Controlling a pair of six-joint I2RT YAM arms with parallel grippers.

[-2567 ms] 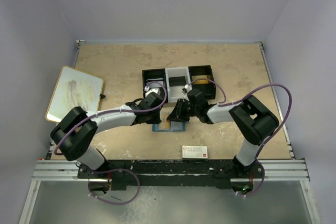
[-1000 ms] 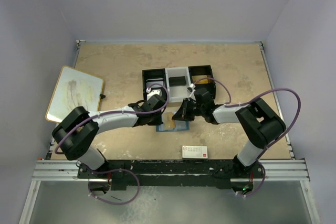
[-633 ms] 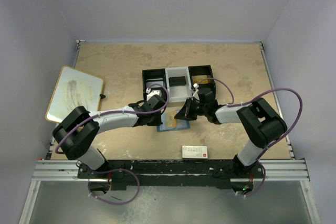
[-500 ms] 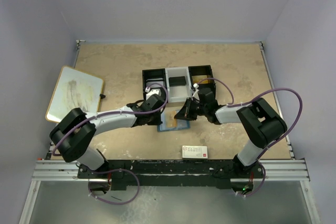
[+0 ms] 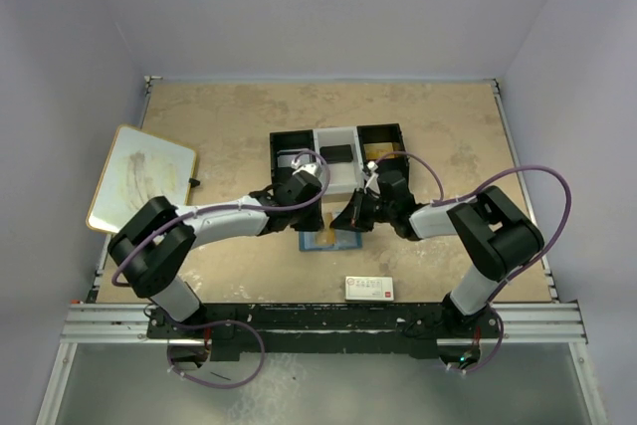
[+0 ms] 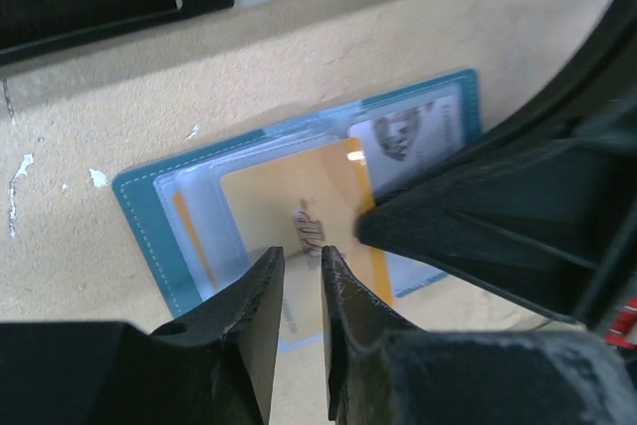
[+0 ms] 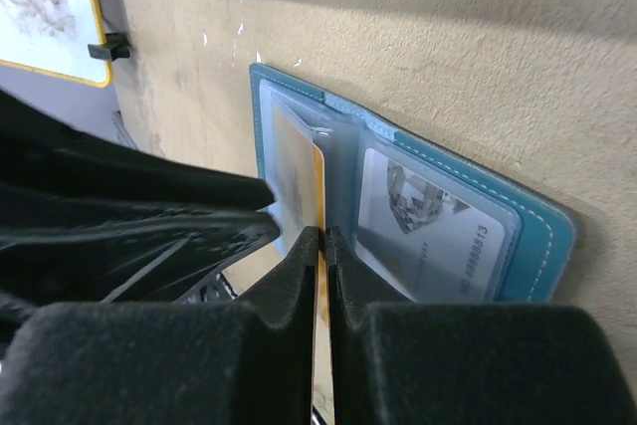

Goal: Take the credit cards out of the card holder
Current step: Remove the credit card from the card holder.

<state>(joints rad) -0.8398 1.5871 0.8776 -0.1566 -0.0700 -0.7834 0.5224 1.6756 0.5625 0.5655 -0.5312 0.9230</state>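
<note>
The card holder (image 5: 326, 240) lies open on the table, a blue wallet (image 6: 139, 208) with clear pockets (image 7: 542, 246). A gold-yellow credit card (image 6: 299, 201) sticks partly out of its left pocket. My right gripper (image 7: 322, 236) is shut on that card's edge (image 7: 319, 186); from the left wrist it shows as a black mass (image 6: 478, 226) over the wallet's right half. A pale grey-white card (image 7: 428, 231) sits in the right pocket (image 6: 408, 131). My left gripper (image 6: 302, 258) hovers over the wallet's middle, its jaws a narrow gap apart with nothing between them. From above, both grippers (image 5: 311, 218) (image 5: 348, 221) meet over the wallet.
A black-and-white compartment tray (image 5: 338, 156) stands just behind the wallet. A white box with red print (image 5: 369, 288) lies near the front edge. A yellow-rimmed whiteboard (image 5: 139, 178) rests at the far left.
My left gripper has shifted right over the wallet and its jaws have parted slightly. The right gripper keeps its hold on the gold card and has barely moved.
</note>
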